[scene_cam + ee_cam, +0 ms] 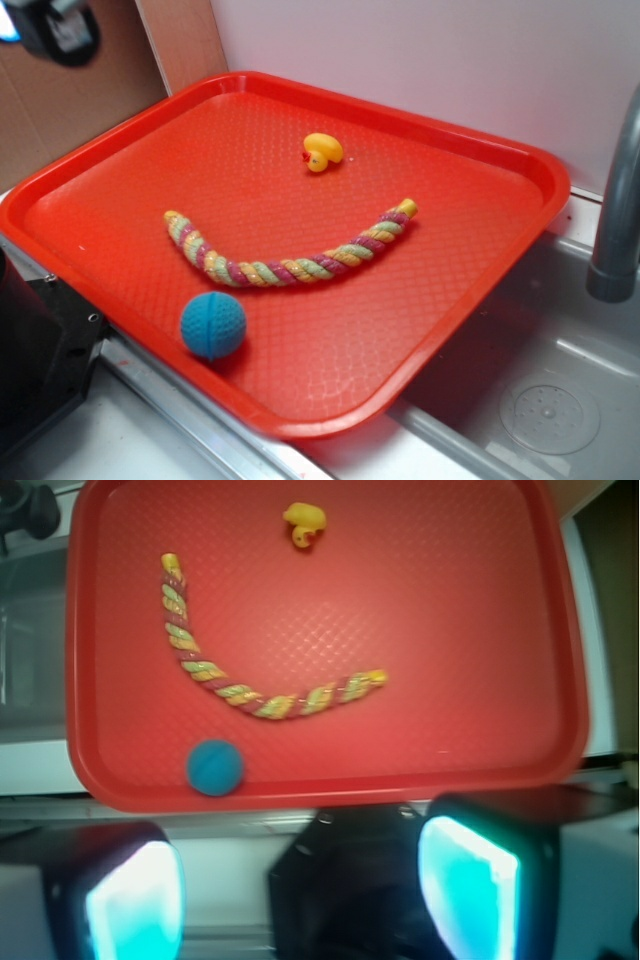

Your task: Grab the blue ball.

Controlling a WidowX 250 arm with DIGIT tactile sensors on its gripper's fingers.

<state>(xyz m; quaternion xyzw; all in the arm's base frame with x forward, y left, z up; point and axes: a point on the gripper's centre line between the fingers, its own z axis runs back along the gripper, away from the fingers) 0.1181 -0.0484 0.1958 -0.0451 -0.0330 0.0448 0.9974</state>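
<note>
The blue ball [213, 325] is a small teal ball with a dimpled surface. It rests on the red tray [470, 150] close to the tray's near-left rim. In the wrist view the blue ball [214, 767] lies at the lower left of the tray [480, 660], just inside its rim. My gripper [300, 900] hovers high above and short of the tray's edge, well away from the ball. Its two glowing cyan pads [135, 905] stand wide apart, open, with nothing between them. In the exterior view only a dark part of the arm [58, 28] shows at the top left.
A twisted multicoloured rope toy [290, 262] curves across the tray's middle, just beyond the ball. A yellow rubber duck [322, 152] sits farther back. The black robot base [40, 360] is at the left, a sink basin [545, 400] and a grey faucet [620, 200] at the right.
</note>
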